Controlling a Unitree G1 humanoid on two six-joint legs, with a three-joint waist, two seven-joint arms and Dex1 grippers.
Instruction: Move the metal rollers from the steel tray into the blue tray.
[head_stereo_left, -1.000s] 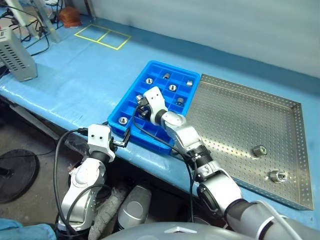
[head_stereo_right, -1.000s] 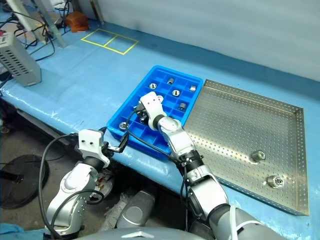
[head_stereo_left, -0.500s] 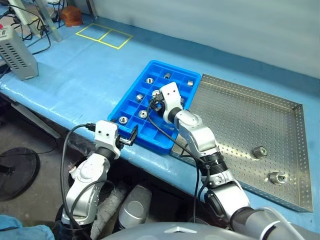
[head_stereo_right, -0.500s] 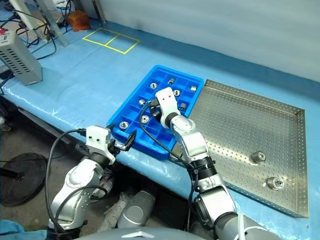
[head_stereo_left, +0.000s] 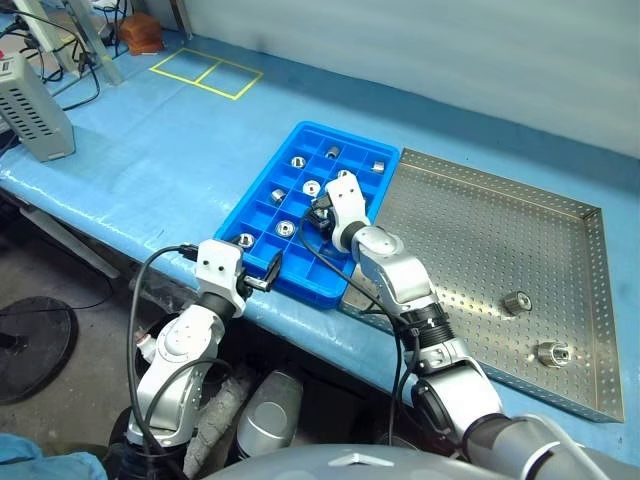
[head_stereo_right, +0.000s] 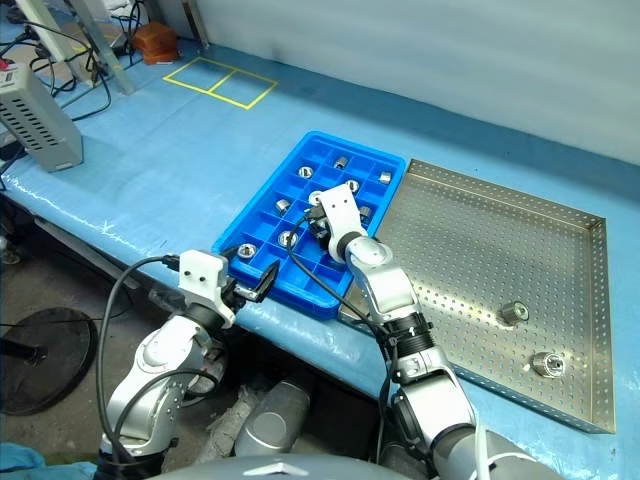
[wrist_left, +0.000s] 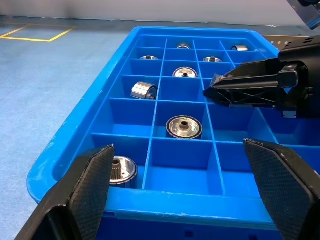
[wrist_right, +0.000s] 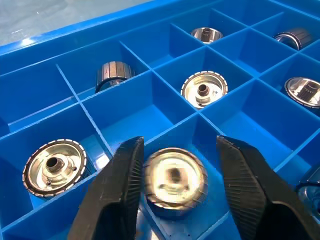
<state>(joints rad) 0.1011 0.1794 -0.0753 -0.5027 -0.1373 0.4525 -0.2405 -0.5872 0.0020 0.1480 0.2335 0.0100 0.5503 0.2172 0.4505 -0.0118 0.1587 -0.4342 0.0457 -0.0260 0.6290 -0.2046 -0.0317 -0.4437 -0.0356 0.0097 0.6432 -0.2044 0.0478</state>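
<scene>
The blue tray (head_stereo_left: 297, 130) lies left of the steel tray (head_stereo_left: 480, 225), and several of its compartments hold metal rollers (head_stereo_left: 283, 228). My right gripper (head_stereo_left: 320, 207) is down in the middle of the blue tray, closing around one roller (wrist_right: 175, 180) in a compartment. Two more rollers (head_stereo_left: 518, 301) (head_stereo_left: 553, 351) lie on the steel tray's perforated floor near its front right corner. My left gripper (wrist_left: 177, 145) stands open at the blue tray's near rim, level, with nothing between its fingers (wrist_left: 90, 185).
A grey vented box (head_stereo_left: 35, 105) stands at the table's far left with cables behind it. Yellow tape squares (head_stereo_left: 205, 72) mark the blue table cover at the back. The table's front edge runs just below both trays.
My right gripper has moved to the right across the blue tray, uncovering a roller in a near compartment. The left gripper stays open at the rim.
</scene>
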